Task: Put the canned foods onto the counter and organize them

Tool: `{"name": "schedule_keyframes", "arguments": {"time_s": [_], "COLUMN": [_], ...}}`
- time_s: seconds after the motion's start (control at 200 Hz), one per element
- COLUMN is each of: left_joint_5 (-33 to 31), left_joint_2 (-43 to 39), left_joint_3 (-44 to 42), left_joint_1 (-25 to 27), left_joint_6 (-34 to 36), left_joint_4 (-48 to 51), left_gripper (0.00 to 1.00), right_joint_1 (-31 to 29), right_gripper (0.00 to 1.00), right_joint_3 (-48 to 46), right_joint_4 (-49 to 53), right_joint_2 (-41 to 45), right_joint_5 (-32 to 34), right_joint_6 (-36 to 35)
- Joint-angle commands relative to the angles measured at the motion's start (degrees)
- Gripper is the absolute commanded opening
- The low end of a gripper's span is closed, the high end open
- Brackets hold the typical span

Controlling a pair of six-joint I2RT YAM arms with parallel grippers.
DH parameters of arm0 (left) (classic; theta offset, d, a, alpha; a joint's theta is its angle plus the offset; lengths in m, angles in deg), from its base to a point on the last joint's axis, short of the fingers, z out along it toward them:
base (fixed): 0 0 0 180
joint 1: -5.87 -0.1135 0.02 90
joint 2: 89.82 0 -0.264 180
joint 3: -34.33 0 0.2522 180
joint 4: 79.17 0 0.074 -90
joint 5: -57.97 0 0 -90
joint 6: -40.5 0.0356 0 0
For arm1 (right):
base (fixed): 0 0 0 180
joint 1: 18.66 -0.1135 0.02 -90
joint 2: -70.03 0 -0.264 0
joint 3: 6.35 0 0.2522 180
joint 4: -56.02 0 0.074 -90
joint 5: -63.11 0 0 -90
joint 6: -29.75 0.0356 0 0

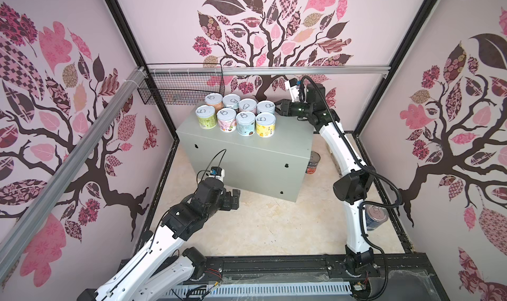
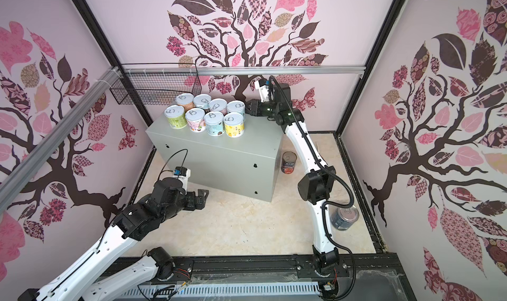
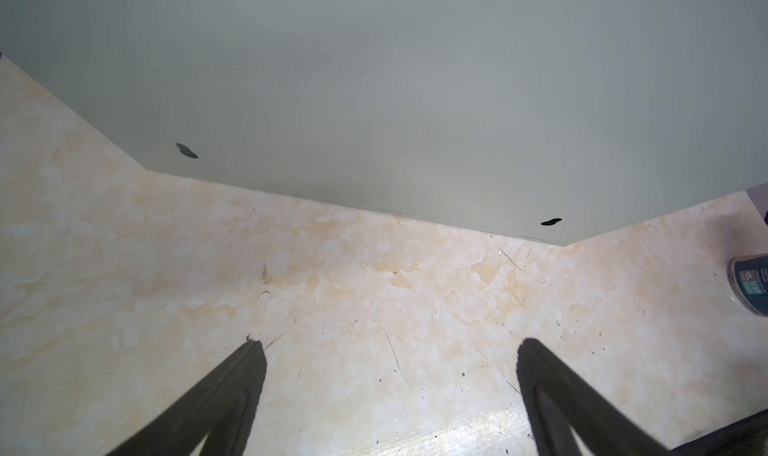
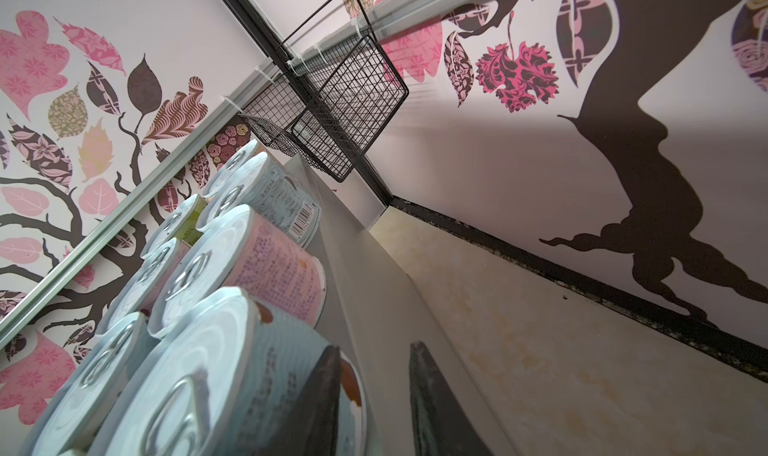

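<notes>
Floor (image 3: 374, 308) beneath open left claw (image 3: 390, 343); right claw (image 1: 277, 108), seemingly closed, beside cans (image 1: 245, 122) atop counter (image 1: 247, 154).

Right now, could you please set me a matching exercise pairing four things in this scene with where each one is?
Things:
1. yellow can
2. dark can
3. tall blue can
4. wire basket

Places:
A. hung on the rail at the back
B. on the floor, apart from the box, further right
C. on top of the grey box, front row
D. on the floor, at the box's right end

Pairs: 1-C, 2-D, 3-B, 4-A.
</notes>
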Motion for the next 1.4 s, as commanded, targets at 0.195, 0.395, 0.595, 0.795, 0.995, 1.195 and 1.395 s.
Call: {"name": "schedule_keyframes", "arguments": {"time_s": [0.195,0.395,0.595,0.795,0.995,1.195,1.395], "left_joint_5": [-0.9,-0.9,-1.2,-1.7,-2.0,-3.0,-3.7], "left_joint_2": [-0.5,-0.7,-0.7,-0.7,-0.9,-0.9,-1.4], "left_joint_3": [-1.4,-1.4,-1.4,-1.4,-1.4,-1.1,0.2], "left_joint_1": [-0.2,-0.2,-0.2,-0.2,-0.2,-0.2,-0.1], "left_joint_6": [0.8,0.8,0.9,0.8,0.7,0.2,-0.6], "left_joint_4": [-0.4,-0.4,-0.4,-0.3,-0.4,-0.4,1.2], "left_gripper": [0.98,0.98,0.98,0.98,0.98,0.98,0.98], "right_joint_1": [-2.3,-2.4,-2.5,-2.4,-1.4,0.4,1.4], "right_gripper": [0.31,0.31,0.31,0.49,0.51,0.54,0.58], "right_joint_3": [-0.4,-5.0,-4.9,-1.4,-0.2,-4.0,-12.3], "right_joint_4": [2.2,-0.3,0.3,4.0,6.4,7.2,7.4], "right_joint_2": [1.0,4.2,5.1,6.1,9.1,15.1,24.6], "right_joint_5": [1.1,1.7,2.1,8.4,11.6,14.7,18.7], "right_joint_6": [-4.2,-4.1,-4.6,-5.8,-5.8,-5.8,-6.9]}}
